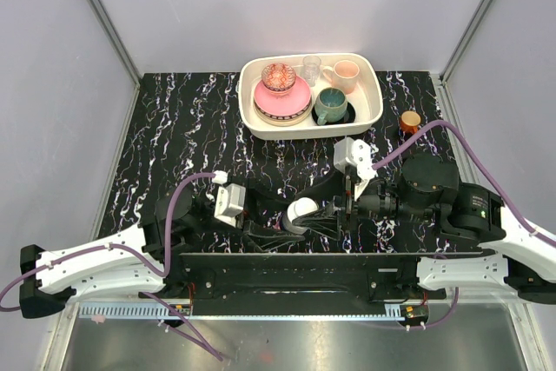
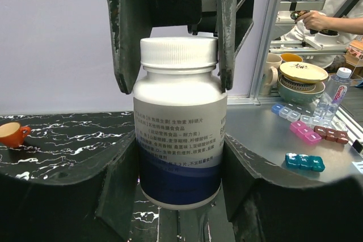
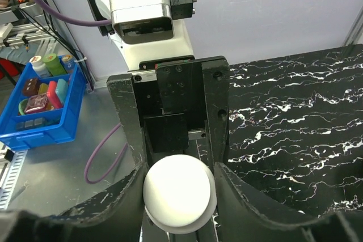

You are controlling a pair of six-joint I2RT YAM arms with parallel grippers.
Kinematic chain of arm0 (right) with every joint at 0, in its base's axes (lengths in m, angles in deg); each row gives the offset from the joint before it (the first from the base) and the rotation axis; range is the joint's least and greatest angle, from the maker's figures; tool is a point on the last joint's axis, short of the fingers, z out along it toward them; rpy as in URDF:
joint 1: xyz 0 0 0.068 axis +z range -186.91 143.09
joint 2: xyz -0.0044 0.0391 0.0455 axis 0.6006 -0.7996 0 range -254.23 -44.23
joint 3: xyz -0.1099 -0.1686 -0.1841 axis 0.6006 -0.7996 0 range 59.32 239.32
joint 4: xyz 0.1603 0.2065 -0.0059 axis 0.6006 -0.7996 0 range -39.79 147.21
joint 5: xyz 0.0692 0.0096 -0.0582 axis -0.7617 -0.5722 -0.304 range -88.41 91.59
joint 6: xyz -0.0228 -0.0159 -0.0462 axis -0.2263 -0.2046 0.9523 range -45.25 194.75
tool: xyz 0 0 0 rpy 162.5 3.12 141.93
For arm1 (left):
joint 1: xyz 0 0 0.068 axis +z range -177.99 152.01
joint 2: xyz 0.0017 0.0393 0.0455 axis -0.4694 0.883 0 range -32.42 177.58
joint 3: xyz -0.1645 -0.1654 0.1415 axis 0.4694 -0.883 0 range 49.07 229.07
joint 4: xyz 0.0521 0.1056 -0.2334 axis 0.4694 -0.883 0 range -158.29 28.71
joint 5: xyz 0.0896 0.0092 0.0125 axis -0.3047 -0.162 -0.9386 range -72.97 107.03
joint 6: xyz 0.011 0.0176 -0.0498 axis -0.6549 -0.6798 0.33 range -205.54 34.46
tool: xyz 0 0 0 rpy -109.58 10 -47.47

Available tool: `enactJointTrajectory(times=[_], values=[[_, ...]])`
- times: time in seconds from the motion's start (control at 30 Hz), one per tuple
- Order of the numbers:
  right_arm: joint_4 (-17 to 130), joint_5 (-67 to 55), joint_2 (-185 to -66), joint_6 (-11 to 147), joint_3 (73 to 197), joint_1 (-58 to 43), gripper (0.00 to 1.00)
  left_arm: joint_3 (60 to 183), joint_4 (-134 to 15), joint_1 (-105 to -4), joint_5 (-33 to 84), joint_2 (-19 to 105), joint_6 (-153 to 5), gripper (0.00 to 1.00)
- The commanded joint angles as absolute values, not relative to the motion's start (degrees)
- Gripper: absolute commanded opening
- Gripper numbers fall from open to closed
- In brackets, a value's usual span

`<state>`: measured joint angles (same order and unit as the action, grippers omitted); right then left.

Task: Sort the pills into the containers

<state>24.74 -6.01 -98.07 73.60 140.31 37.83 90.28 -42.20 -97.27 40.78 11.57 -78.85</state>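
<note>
Your left gripper [image 2: 177, 157] is clamped on the body of the white bottle [image 2: 178, 111]. Your right gripper [image 3: 179, 169] has its 2 fingers set against either side of the cap [image 3: 179, 199], a contact the arms mostly hide from the top camera. The bottle is opaque and capped, so no pills show in any of the 3 views, and the only magenta pill box [image 2: 306, 133] you can see lies on the grey bench past the frame post, well apart from both arms, its compartments clear to make out.
</note>
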Motion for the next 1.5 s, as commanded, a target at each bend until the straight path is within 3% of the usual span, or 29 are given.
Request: enactJointTrajectory(times=[0.0, 0.1, 0.2, 0.33, 1.17, 1.47], values=[[25.5, -6.0, -97.5, 73.7, 141.4, 38.1, 0.53, 92.9, -38.8, -97.2, 41.1, 10.4, -79.0, 0.00], [25.6, -6.2, -97.4, 73.4, 141.3, 38.1, 0.55, 92.7, -38.5, -97.2, 40.8, 10.5, -79.2, 0.00], [25.7, -6.2, -97.3, 73.0, 141.3, 38.1, 0.68, 92.7, -38.3, -97.2, 40.9, 10.6, -79.1, 0.00], [26.1, -5.7, -96.8, 73.0, 141.2, 38.1, 0.71, 92.5, -37.9, -97.2, 40.8, 10.6, -79.0, 0.00], [27.6, -4.7, -96.3, 73.3, 140.4, 38.1, 0.68, 92.5, -37.7, -97.2, 40.6, 11.0, -79.0, 0.00], [27.6, -4.5, -96.4, 73.3, 140.4, 38.1, 0.58, 92.5, -37.7, -97.2, 40.7, 11.1, -79.1, 0.01]])
